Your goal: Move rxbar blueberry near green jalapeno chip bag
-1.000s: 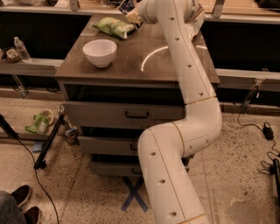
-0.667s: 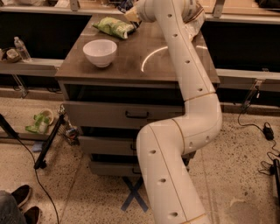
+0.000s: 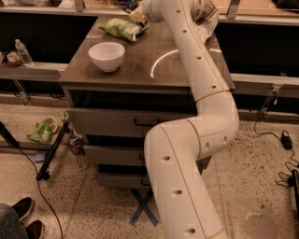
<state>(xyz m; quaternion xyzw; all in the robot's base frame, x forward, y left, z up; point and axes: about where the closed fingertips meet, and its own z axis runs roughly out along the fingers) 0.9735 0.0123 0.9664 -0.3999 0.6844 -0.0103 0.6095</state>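
The arm has swung a little toward 9 o'clock over the last second: its wrist and elbow now sit further that way, and the claw (image 3: 138,14) is at the far edge of the desk (image 3: 140,74), just beside the green jalapeno chip bag (image 3: 119,29), which lies at its 8 o'clock. The bag, the white bowl (image 3: 107,55) at the bag's 7 o'clock, and the tan-and-white chip bag (image 3: 206,18) at the claw's 3 o'clock have all stayed where they were.

The claw is closed and seems to have hold of something, though I cannot tell what. The rxbar blueberry is not plainly visible either. A small dark patch (image 3: 129,5) at the claw's 11 o'clock may be it, which would put it near the green bag.

My judgement is that the carry is close to its end: the claw has arrived next to the target, so what remains is probably setting the bar down and letting go
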